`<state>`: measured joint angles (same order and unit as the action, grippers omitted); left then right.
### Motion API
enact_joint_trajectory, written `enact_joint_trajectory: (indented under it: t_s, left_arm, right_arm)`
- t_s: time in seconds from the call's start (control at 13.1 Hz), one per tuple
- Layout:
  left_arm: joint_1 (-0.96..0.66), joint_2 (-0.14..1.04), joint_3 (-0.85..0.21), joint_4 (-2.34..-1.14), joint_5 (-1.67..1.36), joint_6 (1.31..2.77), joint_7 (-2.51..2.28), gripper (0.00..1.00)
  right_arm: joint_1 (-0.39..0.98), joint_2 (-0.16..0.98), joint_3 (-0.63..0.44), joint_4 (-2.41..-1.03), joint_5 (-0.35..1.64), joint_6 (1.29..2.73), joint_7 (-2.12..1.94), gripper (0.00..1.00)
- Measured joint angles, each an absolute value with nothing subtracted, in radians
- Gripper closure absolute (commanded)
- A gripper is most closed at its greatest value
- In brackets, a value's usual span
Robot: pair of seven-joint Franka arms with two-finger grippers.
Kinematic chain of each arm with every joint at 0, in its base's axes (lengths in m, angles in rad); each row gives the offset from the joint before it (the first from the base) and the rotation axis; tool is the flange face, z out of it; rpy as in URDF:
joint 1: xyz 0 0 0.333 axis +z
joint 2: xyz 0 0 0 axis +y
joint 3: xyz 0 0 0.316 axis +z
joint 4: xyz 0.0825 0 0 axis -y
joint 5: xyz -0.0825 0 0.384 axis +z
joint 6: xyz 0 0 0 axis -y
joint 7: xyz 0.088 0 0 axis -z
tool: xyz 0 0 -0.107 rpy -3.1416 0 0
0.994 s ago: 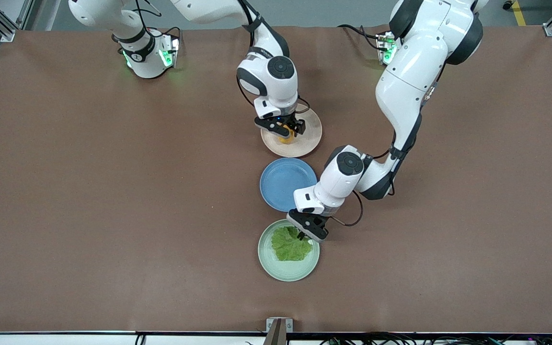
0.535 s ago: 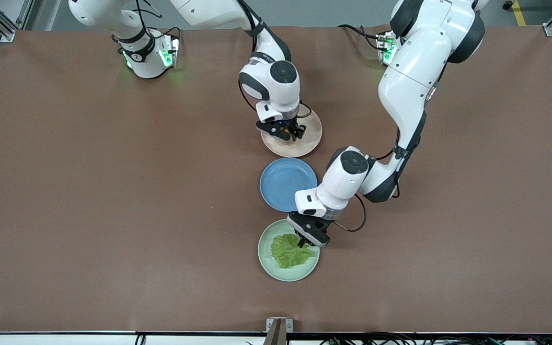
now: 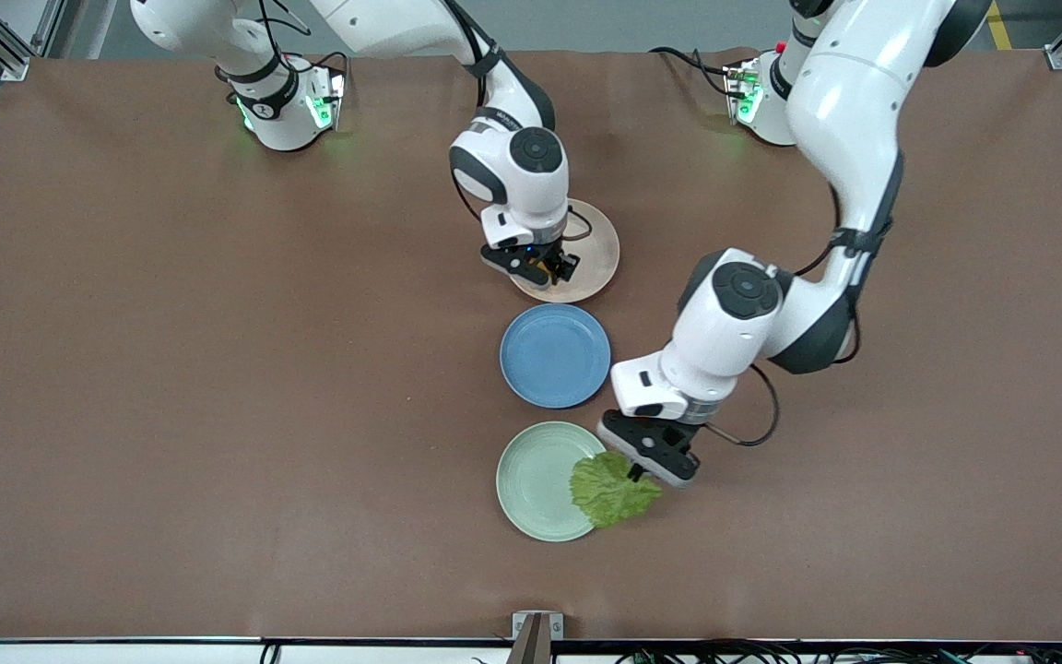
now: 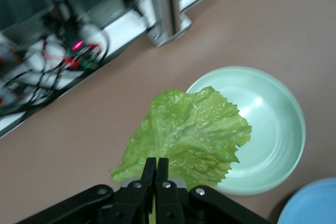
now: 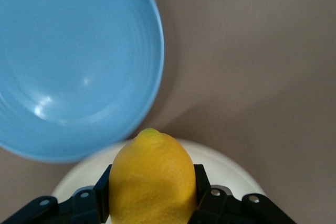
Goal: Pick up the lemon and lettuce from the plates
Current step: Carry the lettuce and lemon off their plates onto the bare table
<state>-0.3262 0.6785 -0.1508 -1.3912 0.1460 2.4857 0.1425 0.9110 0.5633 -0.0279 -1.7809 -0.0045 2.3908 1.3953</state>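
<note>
Landmark for all positions: the blue plate (image 3: 555, 356), which sits mid-table between the two task plates.

Right gripper (image 3: 545, 268): it is over the beige-pink plate (image 3: 593, 267), above the part of that plate's rim nearest the blue plate. Its fingers (image 5: 203, 195) are clamped on the lemon (image 5: 152, 178), one pressed to each flank of the fruit. In the right wrist view the lemon's pointed tip is directed toward the blue plate (image 5: 73, 59), and the pale plate rim (image 5: 231, 169) shows beneath the fruit. In the front view only a sliver of the lemon (image 3: 543, 269) is visible under the wrist. The beige-pink plate lies farther from the front camera than the blue plate and just beside it.

Left gripper (image 3: 639, 469): it is over the edge of the mint green plate (image 3: 531, 480) toward the left arm's end of the table. Its fingers (image 4: 149, 174) are drawn together, pinching the lettuce (image 3: 614, 489) at its narrow end. The leaf hangs partly over the green plate's rim and partly over the bare table (image 3: 218, 369); the left wrist view shows the lettuce (image 4: 191, 135) overlapping the plate (image 4: 278, 129) on one side only. The green plate lies nearer the front camera than the blue plate, just beside it, and nothing else rests in it.
</note>
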Motion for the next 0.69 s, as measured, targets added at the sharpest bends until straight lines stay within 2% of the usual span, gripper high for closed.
enact_joint_trajectory:
  t_s: [0.15,0.31,0.46,0.69]
  left_arm:
    - [-0.238,0.643,-0.172,-1.470,0.146,2.468,0.250,1.00]
    - [-0.064,0.643,-0.277,-1.538,0.146,2.469,0.398,1.00]
    - [0.094,0.642,-0.365,-1.603,0.146,2.469,0.513,1.00]
    - [0.195,0.622,-0.396,-1.699,0.146,2.470,0.593,1.00]
  right_arm:
    - [0.784,0.496,-0.029,-1.775,-0.004,2.324,1.220,1.00]
    - [0.642,0.439,-0.029,-1.777,0.001,2.247,1.000,1.00]
    - [0.507,0.416,-0.030,-1.783,0.033,2.189,0.775,1.00]
    - [0.327,0.414,-0.030,-1.816,0.047,2.175,0.470,1.00]
